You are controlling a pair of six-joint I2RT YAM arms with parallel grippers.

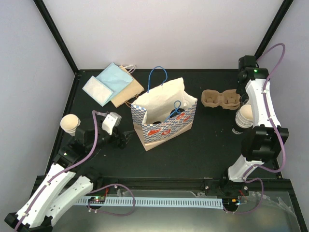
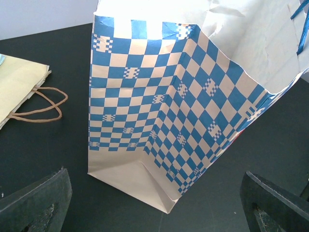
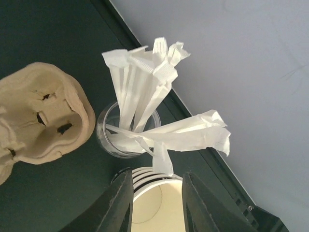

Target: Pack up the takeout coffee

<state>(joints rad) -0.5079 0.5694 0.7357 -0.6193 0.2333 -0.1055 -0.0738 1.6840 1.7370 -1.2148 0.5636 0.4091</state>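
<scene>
While the left gripper [image 2: 154, 210] hovers, jaws wide open, facing the bag [image 2: 145, 111], the right gripper's [image 3: 154, 181] jaws are empty above the paper cups [image 3: 157, 212].

no readable text, labels or numbers anywhere

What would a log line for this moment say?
left gripper open, facing checked bag | right gripper above paper cups, empty | cup tray empty
</scene>
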